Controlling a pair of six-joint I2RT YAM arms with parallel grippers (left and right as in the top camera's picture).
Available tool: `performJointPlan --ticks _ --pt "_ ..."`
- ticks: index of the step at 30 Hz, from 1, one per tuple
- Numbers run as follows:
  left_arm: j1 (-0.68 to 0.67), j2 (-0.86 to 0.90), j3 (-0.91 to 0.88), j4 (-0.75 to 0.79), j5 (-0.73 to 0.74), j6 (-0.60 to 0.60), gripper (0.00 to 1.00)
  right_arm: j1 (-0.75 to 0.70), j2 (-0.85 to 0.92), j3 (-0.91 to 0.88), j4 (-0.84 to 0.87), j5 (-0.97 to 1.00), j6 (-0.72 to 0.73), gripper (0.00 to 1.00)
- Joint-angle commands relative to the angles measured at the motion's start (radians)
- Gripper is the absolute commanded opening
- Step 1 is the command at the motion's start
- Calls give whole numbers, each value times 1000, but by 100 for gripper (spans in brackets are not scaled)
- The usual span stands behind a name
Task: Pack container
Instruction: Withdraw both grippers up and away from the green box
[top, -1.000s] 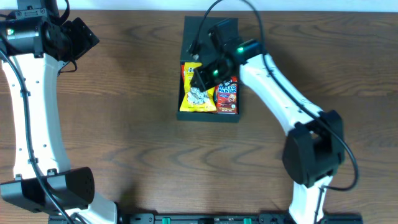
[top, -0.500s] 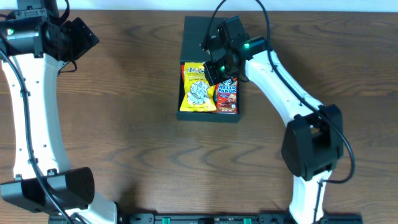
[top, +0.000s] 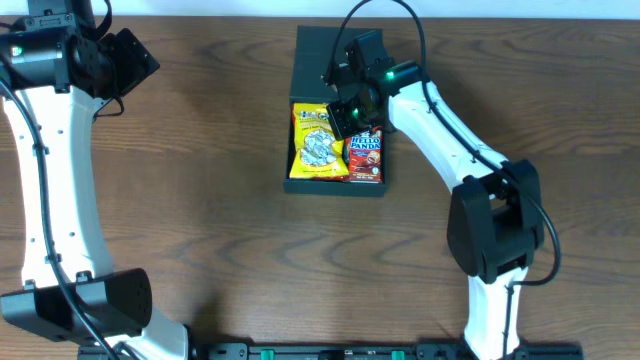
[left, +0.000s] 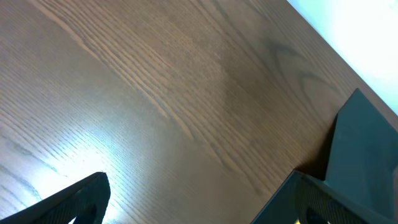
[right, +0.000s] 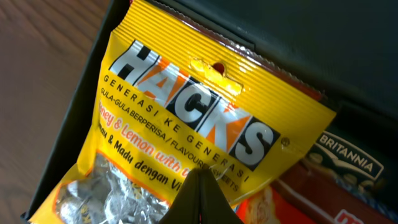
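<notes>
While its hinged flap lies thrown open toward the far edge, the dark teal container (top: 315, 60) sits on the wooden bench (top: 200, 210) a little beyond its middle. Its long axis runs from the near side to the far side, and the open compartment is the nearer half. Two snacks lie flat inside, side by side and touching. A yellow Hacks bag (top: 317, 150) fills the left part, its printed top toward the flap. A red Hello Panda box (top: 366, 158) fills the right part. The right wrist camera also shows a dark red pack marked Britannia (right: 347, 163) just beside the bag's upper corner, partly tucked under it.

The right arm reaches in from the near right corner, its elbow bent. The right hand (top: 343, 115) hangs over the compartment's far end by the hinge line, covering the top of the Hello Panda box from above. Its fingers are pressed together into one point, poised over the Hacks bag and gripping nothing.

The left arm stands well apart at the far left corner. The left hand (top: 135, 62) has its fingers spread wide over bare wood.
</notes>
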Motion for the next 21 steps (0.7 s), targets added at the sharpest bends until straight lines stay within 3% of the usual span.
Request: performJointPlan --ticks 1,8,13,20,21 --pt "3 6 -7 -3 -20 14 95 -16 -26 60 -25 -27 21 1" --pt "-57 17 -8 32 3 40 95 -113 -148 133 -3 -37 -9 1" --pt "-142 80 -8 135 69 96 100 -254 -151 130 31 -169 41 1" --pt "-214 233 -8 314 69 62 68 -389 -140 129 67 -117 151 1" --pt "-220 258 -8 348 69 62 59 -400 -140 129 75 -80 167 1"
